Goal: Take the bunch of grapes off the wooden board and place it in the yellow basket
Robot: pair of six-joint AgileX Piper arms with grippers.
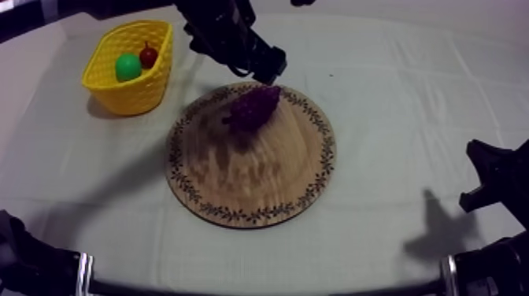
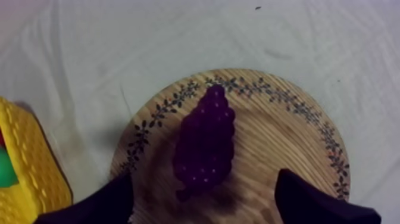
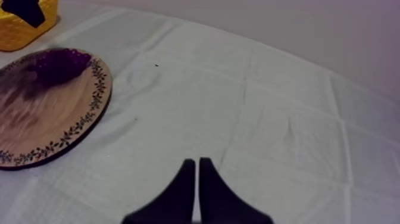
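Note:
The dark purple bunch of grapes (image 1: 253, 107) lies on the far part of the round wooden board (image 1: 252, 177), near its patterned rim. My left gripper (image 1: 266, 69) hangs just above and behind the bunch. In the left wrist view the grapes (image 2: 205, 140) lie lengthwise on the board (image 2: 280, 137) and my left gripper (image 2: 207, 179) is open, one black finger at each side of the bunch's near end, not touching it. The yellow basket (image 1: 130, 67) stands at the far left. My right gripper (image 1: 490, 179) rests low at the right, and its fingers (image 3: 186, 184) lie together, shut on nothing.
In the basket lie a round green fruit (image 1: 127, 67) and a small red fruit (image 1: 148, 54). The basket's wall (image 2: 27, 167) is close beside the board's left rim. Bare cloth (image 3: 238, 101) stretches to the right of the board (image 3: 53, 119).

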